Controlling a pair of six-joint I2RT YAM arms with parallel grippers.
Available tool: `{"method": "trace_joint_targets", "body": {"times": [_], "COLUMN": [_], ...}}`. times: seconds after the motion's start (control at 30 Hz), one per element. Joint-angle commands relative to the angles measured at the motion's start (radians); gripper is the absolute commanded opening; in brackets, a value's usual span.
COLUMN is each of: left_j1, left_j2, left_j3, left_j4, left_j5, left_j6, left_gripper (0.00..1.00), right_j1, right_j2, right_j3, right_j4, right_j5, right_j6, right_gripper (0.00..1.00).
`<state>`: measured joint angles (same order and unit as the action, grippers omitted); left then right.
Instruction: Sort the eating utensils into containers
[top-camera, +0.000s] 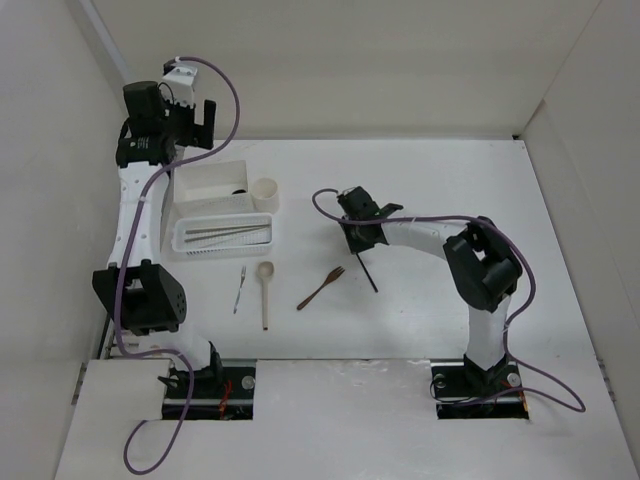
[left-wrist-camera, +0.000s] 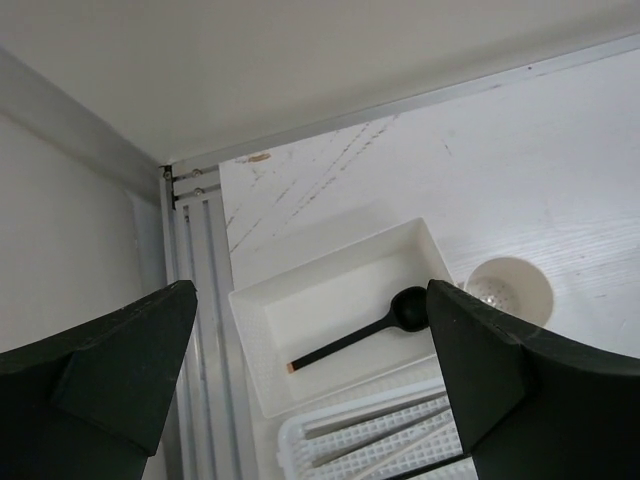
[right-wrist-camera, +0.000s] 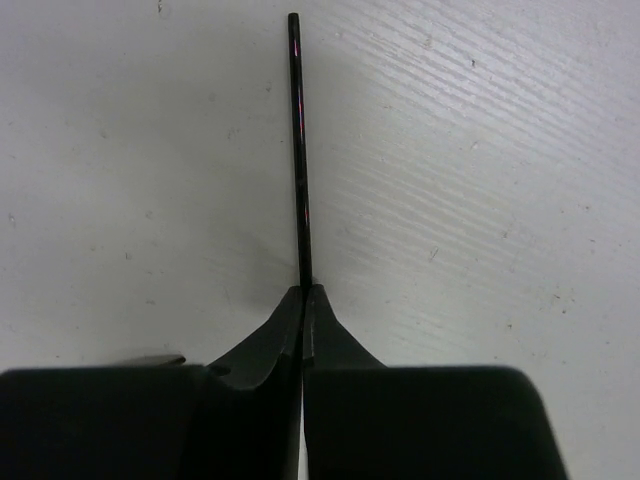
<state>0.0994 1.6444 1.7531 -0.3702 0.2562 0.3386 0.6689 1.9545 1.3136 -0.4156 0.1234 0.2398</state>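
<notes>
My right gripper (right-wrist-camera: 304, 290) is shut on a dark chopstick (right-wrist-camera: 300, 150) that lies on the white table; from above, the right gripper (top-camera: 359, 244) sits mid-table with the chopstick (top-camera: 370, 276) sticking out toward the near side. My left gripper (left-wrist-camera: 310, 292) hangs open and empty high above the rectangular box (left-wrist-camera: 330, 262), where a dark spoon (left-wrist-camera: 355, 335) lies. The round cup (left-wrist-camera: 510, 290) stands beside the box. The ribbed tray (top-camera: 190, 240) holds chopsticks (top-camera: 228, 234). A metal fork (top-camera: 240, 288), a pale wooden spoon (top-camera: 265, 292) and a brown wooden fork (top-camera: 320, 288) lie loose on the table.
White walls enclose the table on the left, back and right. The left arm's links (top-camera: 140, 295) rise along the left wall, close to the tray. The right arm's elbow (top-camera: 485, 265) stands at the right.
</notes>
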Motion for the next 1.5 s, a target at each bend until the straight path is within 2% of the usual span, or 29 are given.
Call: {"method": "trace_joint_targets", "body": {"times": [0.0, 0.07, 0.13, 0.3, 0.6, 0.83, 0.93, 1.0, 1.03, 1.1, 1.13, 1.2, 1.23, 1.47], "left_j1": [0.002, 0.002, -0.010, -0.069, -0.214, -0.305, -0.336, -0.336, -0.320, -0.288, -0.250, -0.215, -0.204, -0.194], "left_j2": [-0.043, -0.043, -0.043, -0.043, -0.043, -0.003, -0.003, -0.003, -0.003, -0.012, -0.023, -0.023, -0.023, -0.032], "left_j3": [0.037, 0.061, 0.077, 0.086, 0.006, 0.046, 0.046, 0.046, 0.046, 0.037, 0.026, 0.013, 0.000, -0.009], "left_j4": [-0.050, -0.081, -0.139, -0.248, -0.375, -0.382, -0.351, -0.351, -0.351, -0.351, -0.333, -0.297, -0.297, -0.277], "left_j5": [0.018, 0.081, 0.170, 0.285, 0.454, 0.646, 0.606, 0.549, 0.529, 0.505, 0.496, 0.495, 0.495, 0.495], "left_j6": [-0.081, -0.049, -0.006, 0.069, 0.164, 0.220, 0.183, 0.183, 0.172, 0.157, 0.140, 0.102, 0.102, 0.093], "left_gripper": [0.99, 0.99, 0.99, 0.99, 0.99, 0.99, 0.99, 0.99, 0.99, 0.99, 0.99, 0.99, 0.99, 0.99], "right_j1": [0.001, 0.001, 0.001, -0.040, -0.080, -0.080, -0.069, -0.069, -0.086, -0.152, -0.173, -0.221, -0.221, -0.267], "right_j2": [0.083, 0.066, 0.000, -0.175, -0.288, -0.300, -0.238, -0.217, -0.204, -0.191, -0.168, -0.154, -0.143, 0.079], "right_j3": [-0.050, -0.050, -0.062, -0.126, -0.087, 0.171, 0.315, 0.354, 0.354, 0.305, 0.291, 0.210, 0.194, 0.312], "right_j4": [-0.121, -0.082, -0.020, 0.153, 0.187, 0.284, 0.220, 0.103, 0.063, -0.033, -0.078, -0.127, -0.127, -0.282], "right_j5": [0.011, 0.022, 0.022, -0.039, -0.064, -0.062, -0.028, 0.019, 0.019, -0.147, -0.171, -0.194, -0.194, -0.214], "right_j6": [0.030, 0.030, 0.030, 0.012, -0.008, 0.041, 0.052, 0.052, 0.027, -0.023, -0.033, -0.075, -0.104, -0.310], "right_gripper": [0.00, 0.00, 0.00, 0.00, 0.00, 0.00, 0.00, 0.00, 0.13, 0.52, 0.63, 0.66, 0.77, 0.77]}}
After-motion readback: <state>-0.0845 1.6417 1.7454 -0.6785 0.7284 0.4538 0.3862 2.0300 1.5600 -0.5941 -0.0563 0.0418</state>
